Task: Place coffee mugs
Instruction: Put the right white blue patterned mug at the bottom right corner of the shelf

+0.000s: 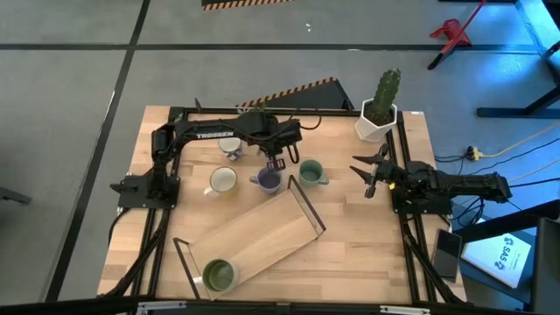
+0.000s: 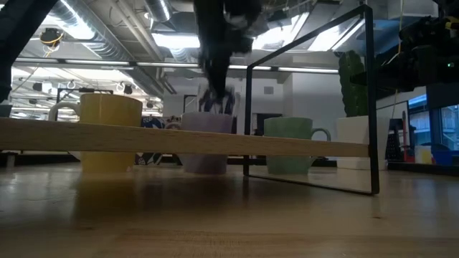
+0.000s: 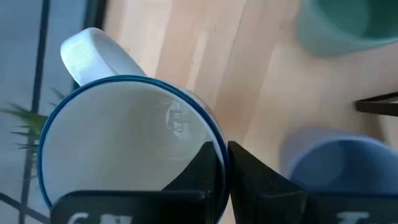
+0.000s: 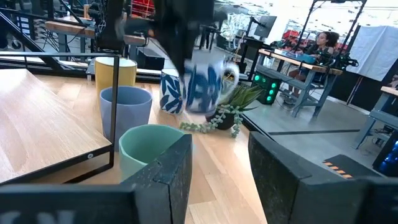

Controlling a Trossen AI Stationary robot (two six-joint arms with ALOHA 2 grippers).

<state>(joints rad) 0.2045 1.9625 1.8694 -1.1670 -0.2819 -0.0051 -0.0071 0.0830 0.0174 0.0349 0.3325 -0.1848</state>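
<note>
- Left tool (image 1: 278, 163) pinches the rim of a blue-rimmed white mug (image 3: 124, 149), seemingly lifted off the wooden counter (image 1: 367, 236).
- Right tool (image 1: 371, 174) waits spread, beside the cactus pot (image 1: 376, 123).
- A seated person (image 4: 320, 42) works behind.

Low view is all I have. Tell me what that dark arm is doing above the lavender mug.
Observer: That is the left arm. The left gripper pinches the rim of a white mug with a blue rim between its fingers.
Operator: Give me the right arm.
Observer: The right gripper waits open near the table's right edge, below the cactus pot in the high view, holding nothing.
Operator: Report the tray.
Observer: One olive green mug stands on the wooden tray, at the end far from the other mugs.
</note>
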